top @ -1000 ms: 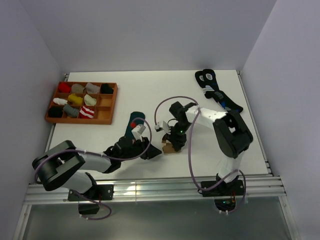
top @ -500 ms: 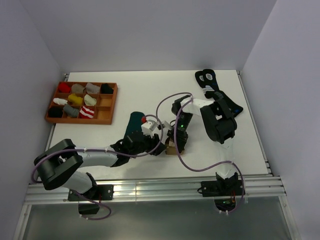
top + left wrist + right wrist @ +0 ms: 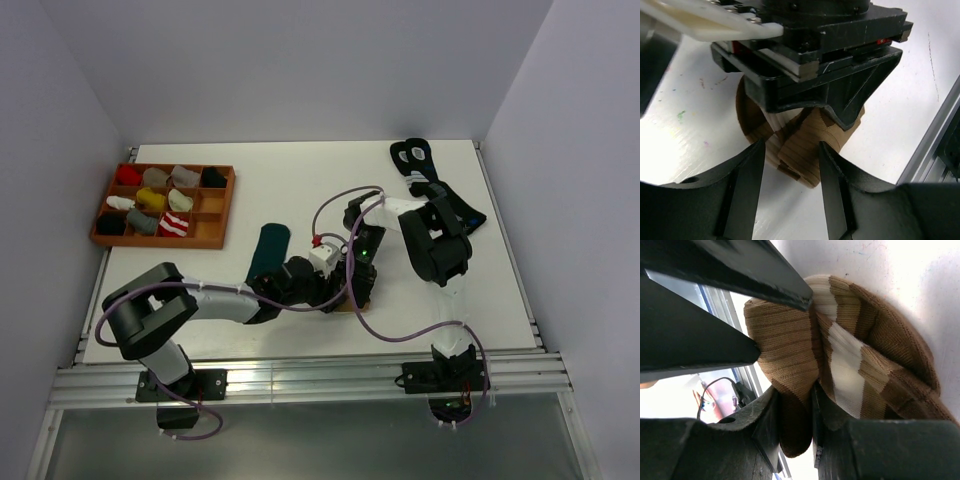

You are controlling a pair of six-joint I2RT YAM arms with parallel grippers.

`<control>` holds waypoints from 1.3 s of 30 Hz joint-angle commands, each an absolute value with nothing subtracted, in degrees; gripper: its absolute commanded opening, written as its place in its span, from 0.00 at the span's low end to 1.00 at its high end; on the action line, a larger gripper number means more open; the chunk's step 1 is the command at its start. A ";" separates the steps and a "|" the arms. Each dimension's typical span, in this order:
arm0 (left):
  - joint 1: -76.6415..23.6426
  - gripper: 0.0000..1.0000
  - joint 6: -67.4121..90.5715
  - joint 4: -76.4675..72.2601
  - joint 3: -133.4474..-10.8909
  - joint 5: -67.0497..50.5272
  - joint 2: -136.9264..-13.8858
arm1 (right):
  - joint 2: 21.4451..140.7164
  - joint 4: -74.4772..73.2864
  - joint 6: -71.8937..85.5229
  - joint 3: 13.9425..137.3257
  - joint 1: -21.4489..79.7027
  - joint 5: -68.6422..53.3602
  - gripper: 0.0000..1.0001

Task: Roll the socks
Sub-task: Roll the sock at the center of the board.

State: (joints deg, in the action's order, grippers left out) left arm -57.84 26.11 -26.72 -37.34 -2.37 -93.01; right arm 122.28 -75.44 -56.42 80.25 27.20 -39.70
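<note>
The brown sock with cream stripes is rolled into a bundle on the table near the front edge, mostly covered by both grippers in the top view. My right gripper is shut on a fold of it and comes down from above. My left gripper is open, its fingers either side of the bundle's near end without touching it. The dark green sock lies flat just behind the left arm.
A wooden tray with several rolled socks stands at the back left. Black socks with blue and white marks lie at the back right. The metal rail runs along the table's front edge, close in front of the bundle.
My left arm has swung right up to the brown sock, leaving the green sock uncovered, and its jaws have opened wider. The right gripper keeps its grip.
</note>
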 commanded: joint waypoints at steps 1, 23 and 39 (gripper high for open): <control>-58.36 0.52 24.43 -28.47 -39.81 -4.48 -94.13 | 123.22 -74.45 -56.34 80.95 27.25 -37.44 0.04; -59.41 0.52 28.65 -36.03 -39.91 -7.91 -101.07 | 122.78 -71.90 -54.41 79.19 27.07 -37.00 0.04; -59.50 0.02 36.56 -45.79 -32.08 -10.63 -105.03 | 118.22 -66.01 -49.67 76.20 26.81 -37.62 0.16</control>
